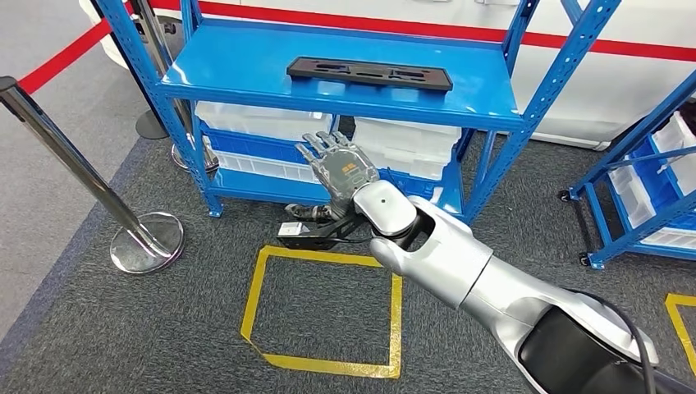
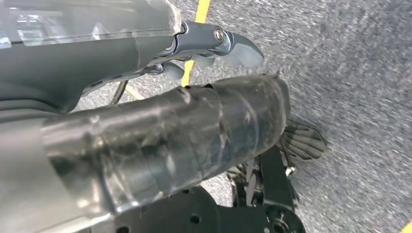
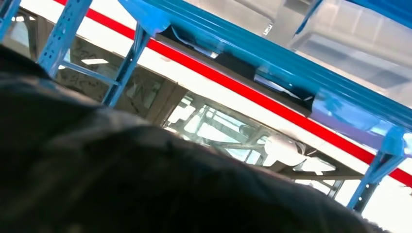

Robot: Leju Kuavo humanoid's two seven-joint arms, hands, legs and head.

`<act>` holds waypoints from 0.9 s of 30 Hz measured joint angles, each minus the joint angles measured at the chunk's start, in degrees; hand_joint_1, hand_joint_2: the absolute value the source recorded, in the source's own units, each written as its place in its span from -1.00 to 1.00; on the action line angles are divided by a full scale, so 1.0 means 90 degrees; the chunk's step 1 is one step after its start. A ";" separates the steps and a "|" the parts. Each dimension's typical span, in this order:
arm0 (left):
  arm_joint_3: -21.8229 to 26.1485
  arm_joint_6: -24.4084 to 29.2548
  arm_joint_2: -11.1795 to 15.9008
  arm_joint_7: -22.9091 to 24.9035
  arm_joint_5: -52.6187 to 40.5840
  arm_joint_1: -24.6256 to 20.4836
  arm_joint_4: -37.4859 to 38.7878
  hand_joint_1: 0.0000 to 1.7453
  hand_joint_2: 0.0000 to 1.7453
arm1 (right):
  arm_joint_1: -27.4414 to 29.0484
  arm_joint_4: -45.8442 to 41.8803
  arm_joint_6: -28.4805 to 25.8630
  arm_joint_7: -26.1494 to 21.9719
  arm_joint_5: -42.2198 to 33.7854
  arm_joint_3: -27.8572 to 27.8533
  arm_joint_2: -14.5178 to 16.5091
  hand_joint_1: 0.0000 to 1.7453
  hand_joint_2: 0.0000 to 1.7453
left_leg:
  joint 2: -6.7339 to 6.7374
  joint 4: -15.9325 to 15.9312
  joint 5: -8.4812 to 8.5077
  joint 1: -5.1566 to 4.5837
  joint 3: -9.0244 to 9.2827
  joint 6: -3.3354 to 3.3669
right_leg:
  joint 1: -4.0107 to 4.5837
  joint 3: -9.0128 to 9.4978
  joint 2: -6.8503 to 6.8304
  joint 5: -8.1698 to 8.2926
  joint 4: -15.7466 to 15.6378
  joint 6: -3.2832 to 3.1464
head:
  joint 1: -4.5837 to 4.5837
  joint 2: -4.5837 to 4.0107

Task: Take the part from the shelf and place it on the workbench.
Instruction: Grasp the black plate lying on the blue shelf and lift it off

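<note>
While the flat black slotted plastic part [image 1: 369, 73] lies untouched on the blue metal shelf [image 1: 246, 78], the right hand [image 1: 341, 168], fingers spread and empty, reaches below it and must rise to grasp.

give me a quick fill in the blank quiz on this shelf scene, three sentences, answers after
1. The black part lies on the ____ level of the blue shelf.
2. The right hand is raised in front of the shelf, its fingers ____ and holding nothing.
3. The square taped on the carpet is ____ in colour.

Missing words: top; spread apart; yellow
</note>
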 joint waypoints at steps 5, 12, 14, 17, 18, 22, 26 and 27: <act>0.0000 -0.0002 -0.0024 -0.0004 -0.0018 0.0012 0.0021 -1.00 -1.00 | 0.0017 0.0010 0.0001 -0.0001 -0.0009 -0.0004 -0.0078 -1.00 -1.00 | -0.0032 -0.0037 -0.0334 -0.0012 0.0386 -0.0106 | 0.0128 0.0304 0.0012 0.1307 -0.1575 -0.0263 | -0.0007 -0.0001; 0.0012 0.0105 -0.0020 0.0005 -0.0041 -0.0038 0.0026 -1.00 -1.00 | -0.0083 -0.0024 -0.0025 0.0005 -0.0090 -0.0105 -0.0085 -1.00 -1.00 | 0.0012 0.1127 -0.0621 0.0005 -0.0112 -0.0286 | 0.0102 0.0823 0.0017 0.1147 -0.1874 -0.0480 | 0.0002 -0.0001; 0.0015 0.0183 -0.0019 0.0037 -0.0076 -0.0041 0.0026 -1.00 -1.00 | -0.0079 -0.0023 -0.0029 0.0007 -0.0107 -0.0130 -0.0098 -1.00 -1.00 | 0.0014 0.1568 -0.0891 0.0007 -0.0555 -0.0320 | 0.0103 0.0904 0.0028 0.1057 -0.1864 -0.0480 | 0.0002 -0.0001; 0.0024 0.0223 -0.0001 0.0050 -0.0098 -0.0014 0.0026 -1.00 -1.00 | -0.0081 -0.0027 -0.0033 0.0031 -0.0138 -0.0219 -0.0127 -1.00 -1.00 | 0.0024 0.0937 -0.0238 0.0013 -0.0625 -0.0348 | 0.0080 0.1058 0.0049 0.0895 -0.1807 -0.0433 | 0.0002 0.0000; 0.0027 0.0228 0.0005 0.0046 -0.0115 0.0000 0.0027 -1.00 -1.00 | -0.0085 -0.0031 -0.0033 0.0044 -0.0165 -0.0262 -0.0145 -1.00 -1.00 | 0.0029 0.0565 0.0049 0.0007 -0.0548 -0.0355 | 0.0073 0.1100 0.0049 0.0840 -0.1774 -0.0400 | 0.0002 -0.0001; 0.0029 0.0237 0.0010 -0.0030 -0.0191 -0.0012 0.0031 -1.00 -1.00 | -0.0129 -0.0099 -0.0032 0.0083 -0.0296 -0.0447 -0.0264 -1.00 -1.00 | 0.0045 0.0098 0.0300 -0.0034 -0.0488 -0.0179 | 0.0094 0.1059 0.0033 0.0726 -0.1668 -0.0273 | -0.0005 0.0000; 0.0034 0.0285 0.0009 -0.0085 -0.0248 -0.0002 0.0031 -1.00 -1.00 | -0.0218 -0.0203 -0.0026 0.0118 -0.0361 -0.0610 -0.0412 -1.00 -1.00 | 0.0045 0.0069 0.0384 0.0001 -0.0472 -0.0047 | 0.0064 0.0830 0.0017 0.0391 -0.1176 -0.0142 | 0.0000 0.0000; 0.0035 0.0309 0.0009 -0.0086 -0.0265 -0.0002 0.0031 -1.00 -1.00 | -0.0241 -0.0224 -0.0020 0.0124 -0.0374 -0.0649 -0.0455 -1.00 -1.00 | 0.0043 0.0069 0.0379 0.0000 -0.0471 -0.0032 | 0.0052 0.0647 0.0016 0.0204 -0.0800 -0.0111 | 0.0004 -0.0001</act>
